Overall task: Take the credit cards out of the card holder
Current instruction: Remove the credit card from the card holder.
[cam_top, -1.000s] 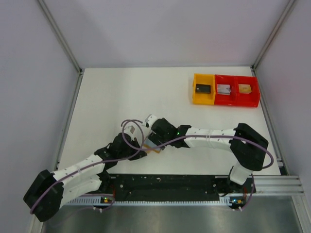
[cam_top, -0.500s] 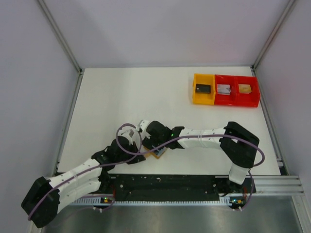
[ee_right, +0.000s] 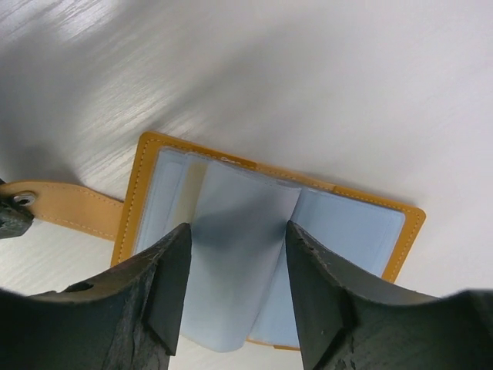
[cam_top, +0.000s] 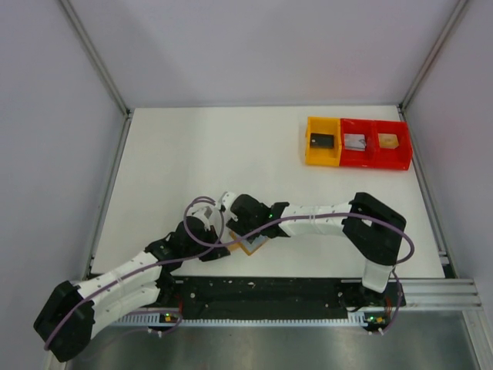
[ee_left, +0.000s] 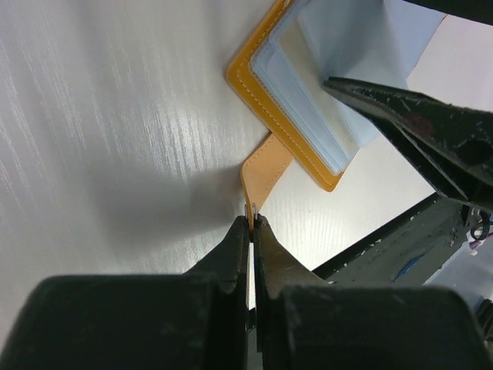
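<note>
The tan card holder lies open near the table's front edge, its grey-blue inner face up. My left gripper is shut on its tan strap, seen low in the top view as the left gripper. My right gripper is open above the holder. A pale grey-blue plastic sleeve rises from the holder's middle fold and fills the gap between the two fingers. Whether the pads press its edges I cannot tell. In the top view the right gripper covers most of the holder.
A yellow tray and a red tray stand at the back right, each with small rectangles inside. The black base rail runs just in front of the holder. Both arms cross low over the front of the table.
The right arm has swung left and down onto the holder, and its jaws have narrowed round the sleeve. The left gripper has stayed shut on the strap and shifted slightly towards the table's front edge.
</note>
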`<action>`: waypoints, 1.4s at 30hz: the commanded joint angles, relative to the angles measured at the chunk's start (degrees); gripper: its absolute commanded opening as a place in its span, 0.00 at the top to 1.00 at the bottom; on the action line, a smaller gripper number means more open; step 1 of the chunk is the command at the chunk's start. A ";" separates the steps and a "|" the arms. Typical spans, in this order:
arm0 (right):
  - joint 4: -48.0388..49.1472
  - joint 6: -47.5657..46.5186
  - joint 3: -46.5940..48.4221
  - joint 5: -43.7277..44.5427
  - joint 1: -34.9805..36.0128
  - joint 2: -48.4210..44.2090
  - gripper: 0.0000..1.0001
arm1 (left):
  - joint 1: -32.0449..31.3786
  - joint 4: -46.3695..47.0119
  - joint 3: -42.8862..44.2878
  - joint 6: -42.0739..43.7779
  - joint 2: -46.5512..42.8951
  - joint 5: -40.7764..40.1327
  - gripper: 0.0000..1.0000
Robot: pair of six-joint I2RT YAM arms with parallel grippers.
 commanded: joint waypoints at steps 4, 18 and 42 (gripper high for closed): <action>-2.51 -0.43 2.01 12.19 0.24 -0.47 0.55 | -0.13 -0.50 -0.53 0.90 -1.55 0.27 1.00; -8.05 6.60 -0.36 22.95 -8.72 -10.13 0.55 | -0.13 -1.03 -0.35 1.16 -1.29 -0.43 1.00; -6.12 12.66 4.73 8.51 3.67 -0.57 0.22 | -0.04 -0.50 1.32 0.98 0.39 -1.75 1.00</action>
